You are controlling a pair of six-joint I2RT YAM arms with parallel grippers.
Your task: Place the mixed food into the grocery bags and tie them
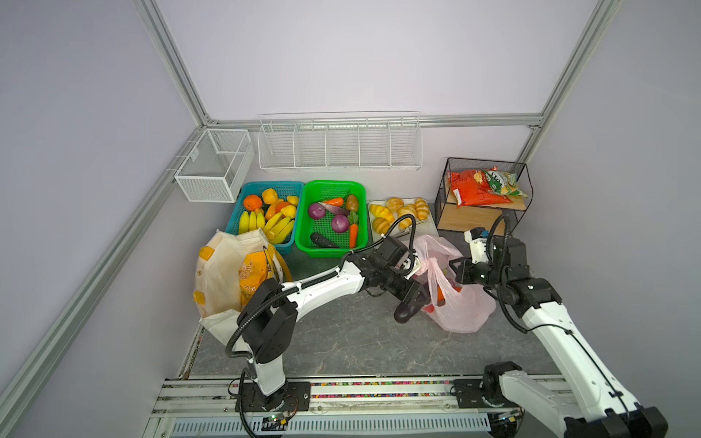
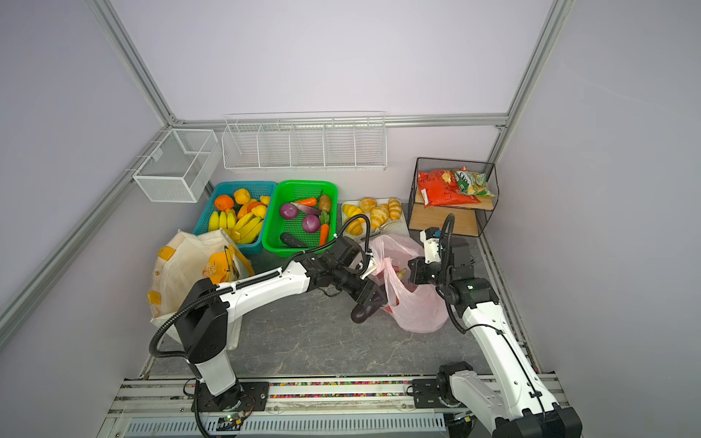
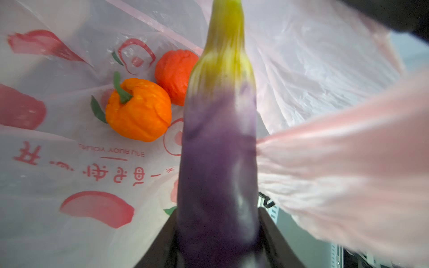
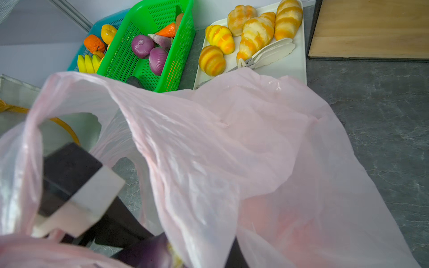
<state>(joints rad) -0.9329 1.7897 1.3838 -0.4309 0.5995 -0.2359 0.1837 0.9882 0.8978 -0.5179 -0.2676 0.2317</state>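
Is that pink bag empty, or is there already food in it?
Not empty. The left wrist view looks into the pink bag and shows an orange pumpkin and a red tomato lying inside.

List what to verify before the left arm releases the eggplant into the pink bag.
1. The eggplant clamped by the left gripper: ok.
2. Its stem end inside the pink bag: ok.
3. Rounded end inside too: not ok, sticks out in a top view.
4. The right gripper shut on the bag's edge: ok.
5. Landing room beside pumpkin and tomato: ok.
6. Bag handle clear of left wrist: cannot tell.
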